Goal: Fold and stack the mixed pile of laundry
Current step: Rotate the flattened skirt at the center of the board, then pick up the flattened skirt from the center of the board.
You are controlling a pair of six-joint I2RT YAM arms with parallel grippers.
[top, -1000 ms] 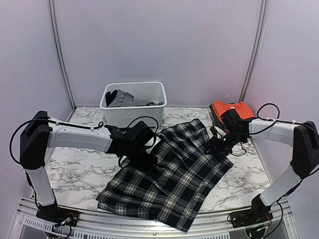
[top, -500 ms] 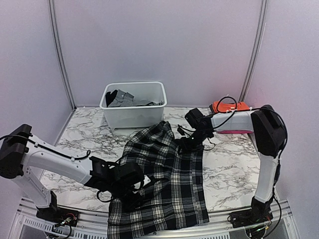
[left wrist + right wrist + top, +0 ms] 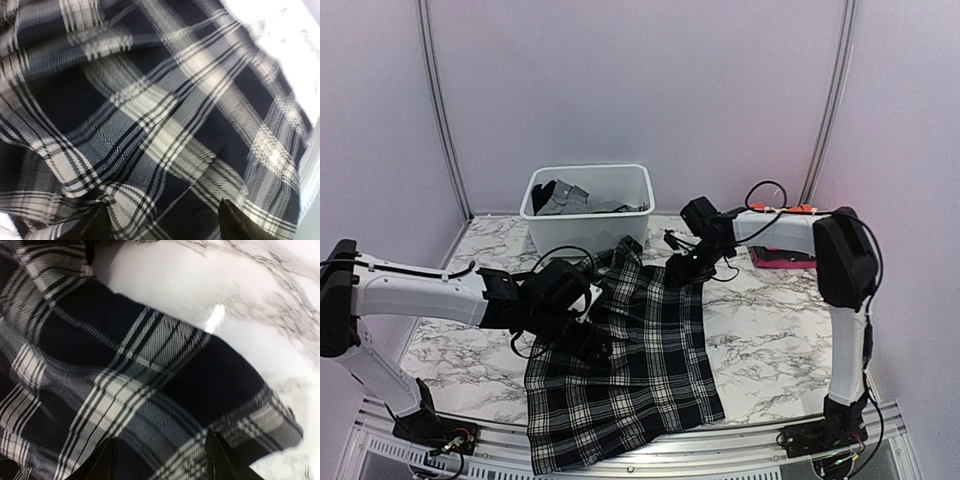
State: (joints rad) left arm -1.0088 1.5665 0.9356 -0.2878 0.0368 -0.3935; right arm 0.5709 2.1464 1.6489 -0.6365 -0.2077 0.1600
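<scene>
Top external view: we see the plaid skirt [image 3: 630, 360] spread on the bench [image 3: 780, 330], just in front of the white tub [image 3: 588, 225]. Our right hand [image 3: 678, 270] is part open over its far corner and our left hand [image 3: 582, 330] open above its left part. Left wrist view: plaid cloth fills the frame, beyond wide-set fingers [image 3: 232, 224]. Right wrist view: the fingers [image 3: 216, 456] are apart above the skirt's edge beside bare marble.
</scene>
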